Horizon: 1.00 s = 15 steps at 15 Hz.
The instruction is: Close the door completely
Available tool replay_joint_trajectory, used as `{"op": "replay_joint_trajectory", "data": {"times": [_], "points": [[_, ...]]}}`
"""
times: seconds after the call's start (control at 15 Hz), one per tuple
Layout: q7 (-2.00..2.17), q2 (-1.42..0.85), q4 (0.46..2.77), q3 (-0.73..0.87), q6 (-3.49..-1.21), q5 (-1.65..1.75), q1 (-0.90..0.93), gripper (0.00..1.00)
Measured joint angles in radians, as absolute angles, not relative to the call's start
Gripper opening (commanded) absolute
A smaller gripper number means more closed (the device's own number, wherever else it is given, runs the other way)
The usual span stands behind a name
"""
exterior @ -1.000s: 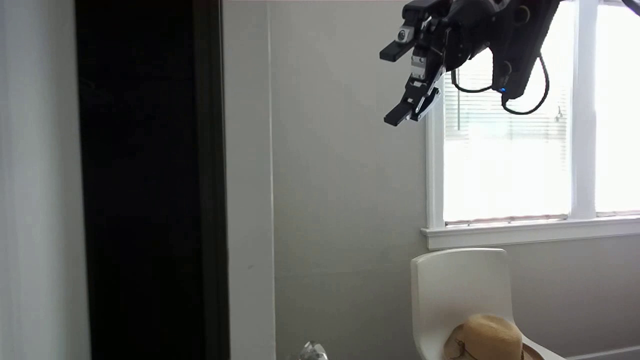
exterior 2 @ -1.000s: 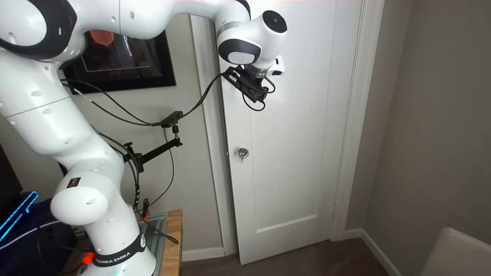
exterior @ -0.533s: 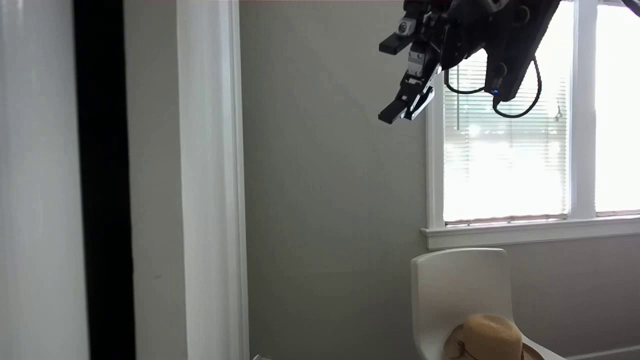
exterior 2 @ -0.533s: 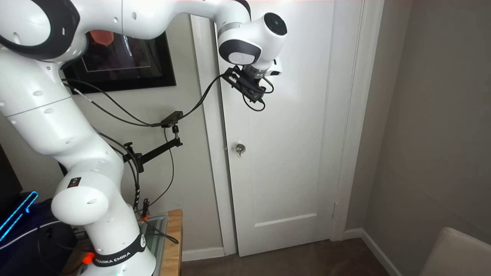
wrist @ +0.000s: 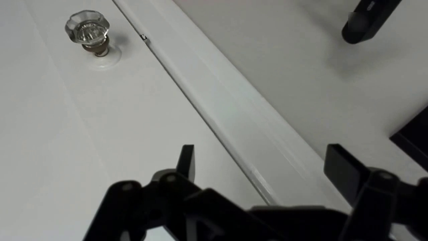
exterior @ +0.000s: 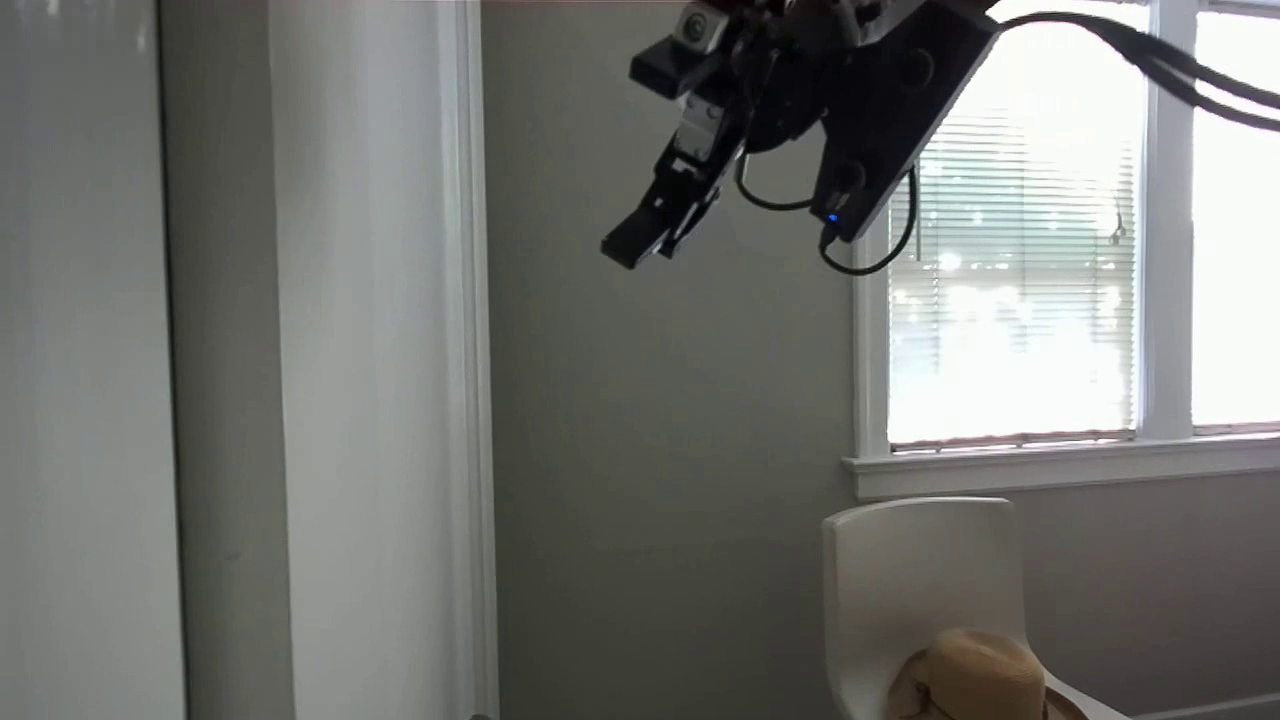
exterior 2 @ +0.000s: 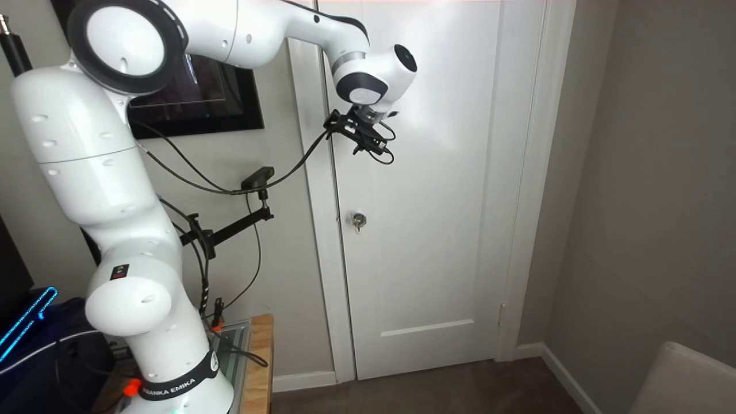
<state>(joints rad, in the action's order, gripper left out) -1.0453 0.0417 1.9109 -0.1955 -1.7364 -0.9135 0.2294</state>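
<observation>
1. The gripper [wrist: 260, 162] stands spread apart, holding nothing.
2. The door [exterior 2: 425, 207] stands in its frame [wrist: 239, 117], looking flush; whether latched, I cannot tell.
3. If needed, press gently near the knob [wrist: 88, 28], where leverage is best.

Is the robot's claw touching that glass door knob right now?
Apart. The wrist view shows a stretch of bare door between the open gripper and the glass knob.

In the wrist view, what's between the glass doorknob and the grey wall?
From doorknob to wall, the wrist view shows bare door, a thin dark seam with a small metal piece, then white door casing.
</observation>
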Motion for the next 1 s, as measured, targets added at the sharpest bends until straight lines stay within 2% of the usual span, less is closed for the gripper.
{"op": "replay_joint_trajectory", "data": {"times": [0.67,1.0], "points": [[-1.318,-0.161,1.708,-0.306,-1.982,-0.884,0.292,1.0],[-1.363,-0.202,1.683,-0.332,-2.041,-0.89,0.304,1.0]]}}
